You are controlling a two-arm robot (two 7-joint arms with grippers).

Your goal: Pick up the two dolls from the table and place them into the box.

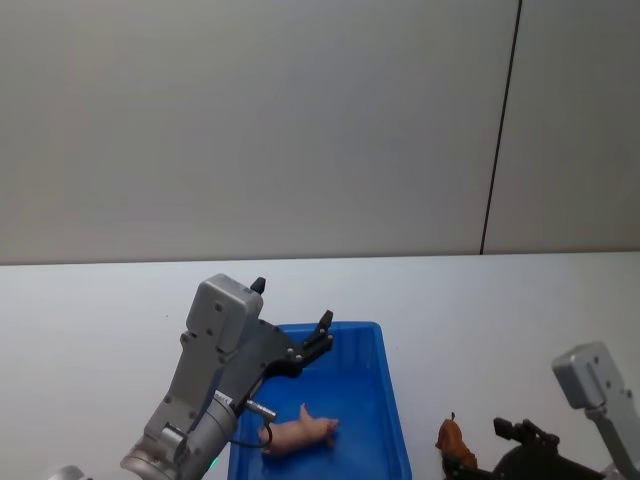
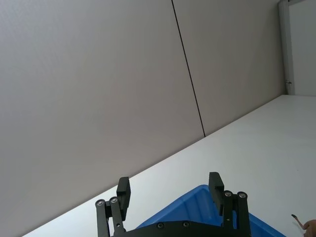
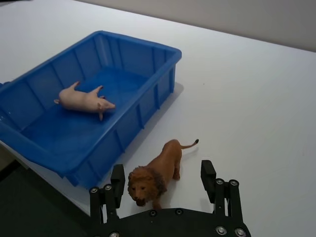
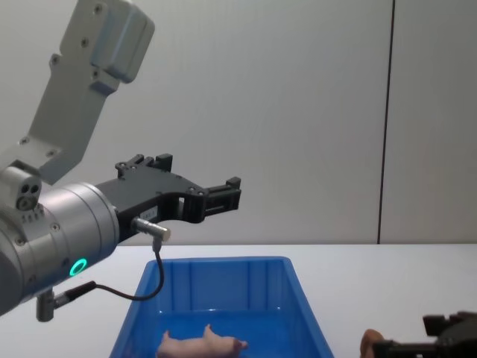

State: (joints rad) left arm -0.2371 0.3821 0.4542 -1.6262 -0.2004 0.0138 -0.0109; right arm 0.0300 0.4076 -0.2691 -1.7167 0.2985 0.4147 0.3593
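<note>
The pale pink plastic pig [image 3: 84, 100] lies on its side inside the bright blue open-top plastic bin [image 3: 148, 106]. The reddish-brown lion figure [image 3: 165, 163] stands on the white tabletop [image 3: 256, 108] just beside the bin. Its front paws are cut off behind the right gripper [image 3: 162, 169], whose fingers stand wide apart on either side of it, gripping nothing. The left gripper [image 2: 169, 180] hangs above the bin, spread and empty.

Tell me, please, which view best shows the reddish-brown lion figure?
Right wrist view: the reddish-brown plastic lion stands almost whole in sight on the white table. Head view: small, at the bottom edge. Chest: a sliver. Left wrist: perhaps its tail.
</note>
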